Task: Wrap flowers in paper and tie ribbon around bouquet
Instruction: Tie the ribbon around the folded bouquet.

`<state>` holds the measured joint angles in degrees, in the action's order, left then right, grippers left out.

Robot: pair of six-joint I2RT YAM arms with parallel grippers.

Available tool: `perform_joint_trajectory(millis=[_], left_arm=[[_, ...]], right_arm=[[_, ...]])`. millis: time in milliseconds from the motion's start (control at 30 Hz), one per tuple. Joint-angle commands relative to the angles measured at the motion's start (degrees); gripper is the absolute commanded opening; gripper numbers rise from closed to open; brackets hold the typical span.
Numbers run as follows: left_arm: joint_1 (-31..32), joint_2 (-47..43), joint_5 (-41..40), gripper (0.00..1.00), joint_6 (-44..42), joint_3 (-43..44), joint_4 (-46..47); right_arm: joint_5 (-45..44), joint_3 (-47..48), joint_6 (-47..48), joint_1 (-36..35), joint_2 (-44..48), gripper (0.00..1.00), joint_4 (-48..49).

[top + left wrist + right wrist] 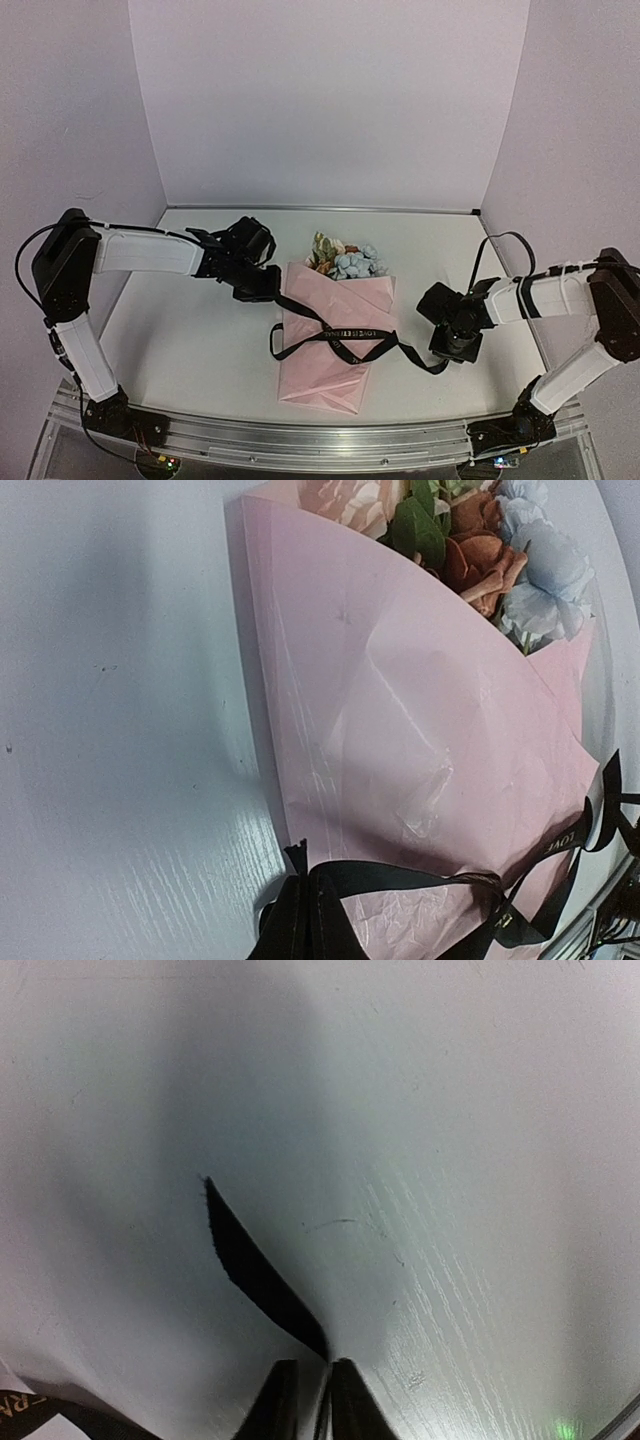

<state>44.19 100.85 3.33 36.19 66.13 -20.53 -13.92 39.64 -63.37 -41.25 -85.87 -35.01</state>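
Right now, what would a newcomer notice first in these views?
The pink bouquet lies in the middle of the table, with blue and orange flowers spilling from its far end. A black ribbon crosses over it and trails off on both sides. The left claw pinches one end at the bouquet's left edge, and the right claw is shut on the other end, off to the right.
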Motion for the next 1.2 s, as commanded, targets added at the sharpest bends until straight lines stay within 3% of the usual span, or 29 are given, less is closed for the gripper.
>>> perform_joint_trajectory(millis=[0,367,500,767,1167], left_arm=[[-1.44,-4.38,-0.16,0.00,0.63,-0.93,0.57],[-11.28,-8.41,-1.87,0.00,-0.67,-4.51,-5.01],[-16.59,-9.70,-3.34,0.00,0.33,-6.62,-7.60],[-23.68,-11.91,-9.23,0.00,0.68,-9.99,-11.38],[-24.40,-16.05,-13.31,0.00,0.63,-14.19,-11.53]], right_arm=[[1.25,5.04,1.14,3.18,-0.34,0.00,0.28],[2.38,33.14,14.04,15.70,-8.13,0.00,-11.45],[3.55,36.52,14.78,20.07,-10.28,0.00,-13.36],[3.67,32.37,18.10,26.11,-8.13,0.00,-14.58],[1.22,17.32,19.73,31.89,-1.20,0.00,-14.67]])
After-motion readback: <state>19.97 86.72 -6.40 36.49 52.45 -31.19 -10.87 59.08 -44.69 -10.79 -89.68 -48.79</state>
